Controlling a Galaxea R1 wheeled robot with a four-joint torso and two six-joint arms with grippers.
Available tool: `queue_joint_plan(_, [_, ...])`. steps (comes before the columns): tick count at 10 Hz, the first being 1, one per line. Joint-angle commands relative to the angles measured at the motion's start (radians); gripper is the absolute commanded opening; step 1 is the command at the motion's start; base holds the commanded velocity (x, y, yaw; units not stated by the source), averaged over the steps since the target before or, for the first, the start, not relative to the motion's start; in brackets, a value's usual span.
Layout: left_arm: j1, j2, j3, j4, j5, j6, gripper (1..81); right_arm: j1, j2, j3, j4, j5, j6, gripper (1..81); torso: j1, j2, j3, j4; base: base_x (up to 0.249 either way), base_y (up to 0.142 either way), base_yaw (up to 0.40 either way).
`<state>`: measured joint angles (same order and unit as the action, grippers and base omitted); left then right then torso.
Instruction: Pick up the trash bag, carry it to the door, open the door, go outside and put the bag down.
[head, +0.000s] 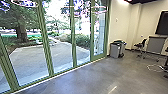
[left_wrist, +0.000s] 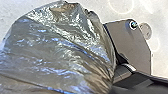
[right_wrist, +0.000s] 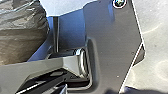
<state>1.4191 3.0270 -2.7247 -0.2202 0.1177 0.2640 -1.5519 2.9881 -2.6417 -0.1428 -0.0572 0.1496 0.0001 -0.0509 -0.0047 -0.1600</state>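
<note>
Indoors | grey floor (head: 82, 80) | green-framed glass wall (head: 73, 42) | trash bag (left_wrist: 60, 50) bulging | both end effectors: can't tell

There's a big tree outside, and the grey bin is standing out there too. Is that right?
Not quite. The head view shows the grey bin indoors, by the pale wall, near the end of the green-framed glass. The big tree is outside, just as you said.
</note>
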Motion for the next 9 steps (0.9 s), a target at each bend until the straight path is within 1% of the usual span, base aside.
queue_joint_plan(1, [-0.073,0.000,0.000,-0.001,0.054,0.006,1.0,0.058,-0.002,0.003,-0.004,-0.053,-0.004,81.1,0.000,0.000,0.000,0.000,0.165,-0.067,0.000])
queue_joint_plan(7, [-0.071,-0.005,0.000,-0.001,0.054,0.006,1.0,0.058,-0.001,-0.003,-0.004,-0.053,-0.002,81.1,0.001,0.000,0.000,0.000,0.165,-0.069,0.000])
queue_joint_plan(8, [-0.065,-0.008,0.000,-0.001,0.047,0.006,1.0,0.052,0.001,-0.012,-0.004,-0.050,-0.002,81.1,0.000,0.000,0.000,0.000,0.152,-0.069,0.000])
queue_joint_plan(9, [-0.055,-0.008,0.000,0.002,0.023,0.009,1.0,0.043,0.001,-0.016,-0.006,-0.023,-0.002,81.1,0.001,0.000,0.000,0.000,0.149,-0.068,0.000])
